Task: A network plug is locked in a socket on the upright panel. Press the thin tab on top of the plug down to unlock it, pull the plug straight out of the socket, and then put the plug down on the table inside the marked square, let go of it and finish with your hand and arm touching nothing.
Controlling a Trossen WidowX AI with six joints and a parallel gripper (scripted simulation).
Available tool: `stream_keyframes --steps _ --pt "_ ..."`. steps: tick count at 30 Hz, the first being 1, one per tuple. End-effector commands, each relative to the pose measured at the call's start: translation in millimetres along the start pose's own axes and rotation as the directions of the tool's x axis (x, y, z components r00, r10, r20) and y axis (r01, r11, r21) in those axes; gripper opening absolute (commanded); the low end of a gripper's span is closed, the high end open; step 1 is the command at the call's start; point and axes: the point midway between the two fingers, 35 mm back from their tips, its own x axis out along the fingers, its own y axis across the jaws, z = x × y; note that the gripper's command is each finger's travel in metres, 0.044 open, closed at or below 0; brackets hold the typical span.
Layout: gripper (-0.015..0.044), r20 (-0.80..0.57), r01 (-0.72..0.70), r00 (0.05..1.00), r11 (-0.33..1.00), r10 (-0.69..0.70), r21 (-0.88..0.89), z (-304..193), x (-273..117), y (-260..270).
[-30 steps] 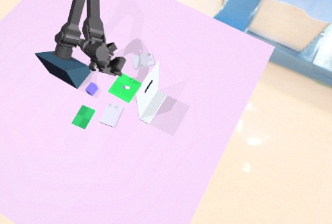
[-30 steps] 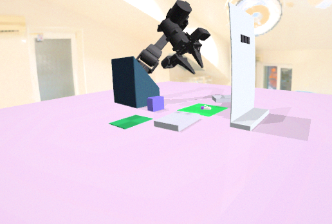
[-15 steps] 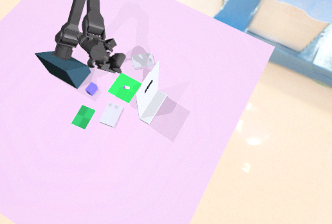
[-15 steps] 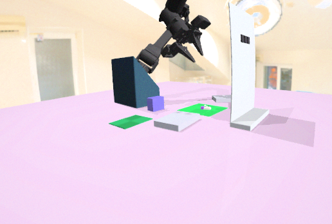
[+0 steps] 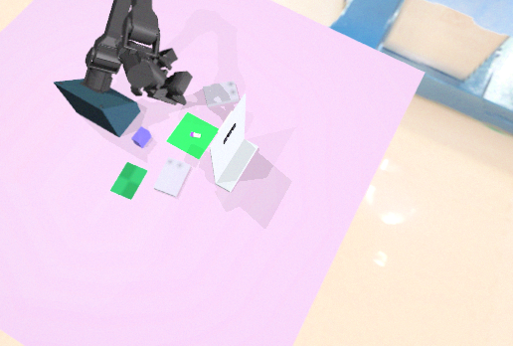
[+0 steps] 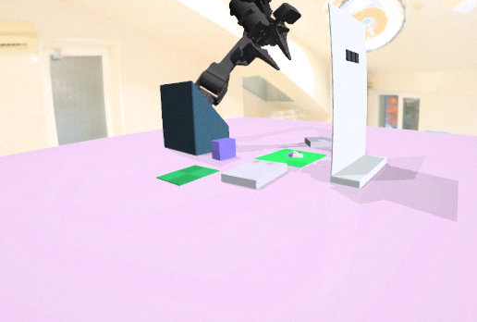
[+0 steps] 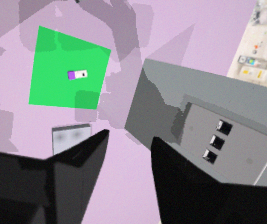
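The small white plug with a purple end (image 5: 196, 135) (image 6: 296, 154) (image 7: 78, 74) lies on the bright green square (image 5: 186, 123) (image 6: 275, 155) (image 7: 45, 55), inside its edges. The upright white panel (image 5: 219, 156) (image 6: 346, 116) (image 7: 200, 130) stands beside the square. Its three dark sockets (image 5: 229, 133) (image 6: 352, 55) (image 7: 216, 142) are in a row and look empty. My gripper (image 6: 284, 64) (image 7: 130, 138) is open and empty, high above the table and away from the plug and the panel. In the top view the fingertips are hard to make out.
A blue-violet cube (image 5: 141, 137) (image 6: 224, 148) stands near the dark arm base (image 5: 99, 107) (image 6: 185, 117). A darker green rectangle (image 5: 128, 180) (image 6: 188, 175) lies beside a flat grey block (image 5: 172, 178) (image 6: 254, 174) (image 7: 71, 139). Another grey block (image 5: 221, 94) (image 6: 318, 142) lies beyond the square.
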Motion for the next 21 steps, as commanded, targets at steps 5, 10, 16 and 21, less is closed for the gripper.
stream_keyframes --steps 5,10,16,21 --pt "0.0156 0.011 0.01 1.0 1.0 -0.01 -0.006 4.1 -21.7 -12.0" --pt "0.0235 0.011 0.011 1.0 1.0 -0.01 -0.006 4.2 -22.1 -12.3" --pt "0.0392 0.011 0.011 1.0 1.0 -0.01 -0.006 4.2 -22.1 -12.3" --pt "0.044 0.011 0.011 1.0 1.0 -0.01 -0.006 4.2 -22.1 -12.3"
